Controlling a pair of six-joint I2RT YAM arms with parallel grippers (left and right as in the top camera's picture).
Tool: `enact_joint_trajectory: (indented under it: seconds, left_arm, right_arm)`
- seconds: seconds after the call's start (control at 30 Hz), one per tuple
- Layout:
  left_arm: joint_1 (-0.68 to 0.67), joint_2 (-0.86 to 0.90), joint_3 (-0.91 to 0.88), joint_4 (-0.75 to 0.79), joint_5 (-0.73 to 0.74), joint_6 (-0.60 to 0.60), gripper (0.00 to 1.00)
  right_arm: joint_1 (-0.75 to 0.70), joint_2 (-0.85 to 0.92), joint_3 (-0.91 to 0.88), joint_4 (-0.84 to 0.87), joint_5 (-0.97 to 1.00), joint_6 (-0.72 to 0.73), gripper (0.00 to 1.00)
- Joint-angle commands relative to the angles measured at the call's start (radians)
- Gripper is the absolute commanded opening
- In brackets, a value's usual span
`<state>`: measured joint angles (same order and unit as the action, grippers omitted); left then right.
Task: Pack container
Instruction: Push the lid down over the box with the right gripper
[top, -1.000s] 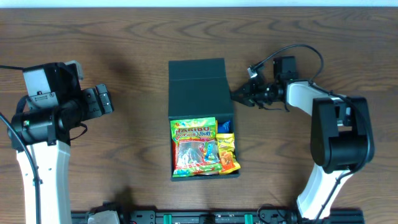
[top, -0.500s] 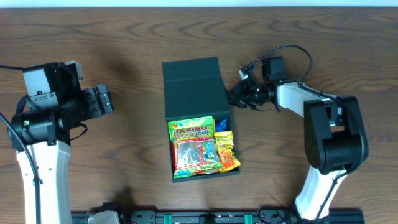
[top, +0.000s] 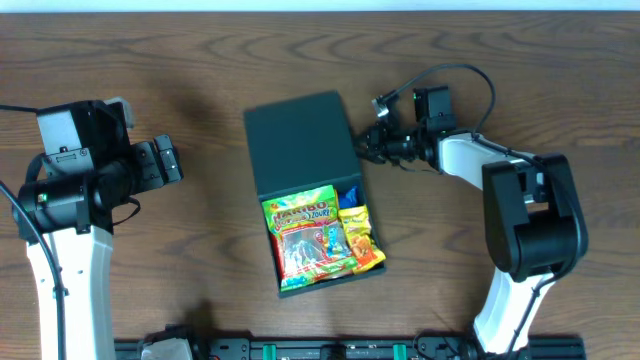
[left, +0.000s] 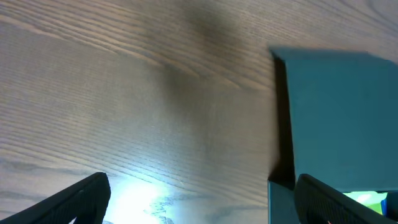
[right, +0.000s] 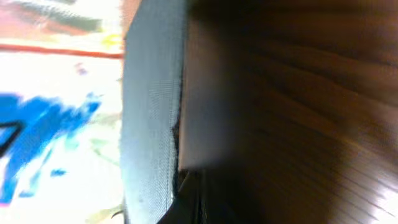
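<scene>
The dark teal container (top: 300, 140) lies mid-table, turned a little anticlockwise, its flap lid open flat at the far side. Inside are a green-and-red Haribo packet (top: 300, 235), a yellow-orange packet (top: 360, 240) and a blue packet (top: 348, 195). My right gripper (top: 365, 148) is shut and pressed against the container's right edge near the hinge. In the right wrist view its fingers (right: 199, 193) touch the container wall (right: 149, 112). My left gripper (top: 170, 160) is open and empty, well left of the container. The left wrist view shows its fingers (left: 199, 199) over bare table and the container (left: 342, 106) at right.
The wooden table (top: 200, 60) extends all round the container. The right arm's body (top: 525, 230) stands at the right front and the left arm's body (top: 70, 190) at the left. A cable (top: 450, 72) loops above the right wrist.
My right gripper has moved left against the container's right edge. The container has slid left and turned anticlockwise. The left arm has not moved.
</scene>
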<state>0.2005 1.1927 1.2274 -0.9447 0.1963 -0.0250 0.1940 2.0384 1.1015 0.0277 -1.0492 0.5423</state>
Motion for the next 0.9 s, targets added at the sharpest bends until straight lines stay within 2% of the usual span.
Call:
enact_joint_trajectory:
  seconds: [0.0, 0.2, 0.4, 0.57, 0.63, 0.87]
  left_arm:
    - [0.003, -0.009, 0.006, -0.005, 0.003, 0.011, 0.95]
    - [0.003, -0.009, 0.006, -0.005, 0.003, 0.011, 0.95]
    - [0.003, -0.009, 0.006, -0.005, 0.003, 0.011, 0.95]
    - [0.003, -0.009, 0.006, -0.005, 0.003, 0.011, 0.95]
    - [0.003, -0.009, 0.006, -0.005, 0.003, 0.011, 0.95]
    - [0.003, -0.009, 0.006, -0.005, 0.003, 0.011, 0.95]
  right_arm:
    - [0.027, 0.010, 0.002, 0.069, -0.200, 0.032, 0.02]
    - [0.065, 0.010, 0.002, 0.270, -0.302, 0.102, 0.02]
    - [0.109, 0.010, 0.002, 0.639, -0.408, 0.307, 0.02]
    - [0.141, 0.007, 0.002, 1.001, -0.458, 0.542, 0.01]
    - [0.143, -0.006, 0.002, 1.086, -0.460, 0.616, 0.01]
    - [0.139, -0.140, 0.002, 1.106, -0.479, 0.634, 0.02]
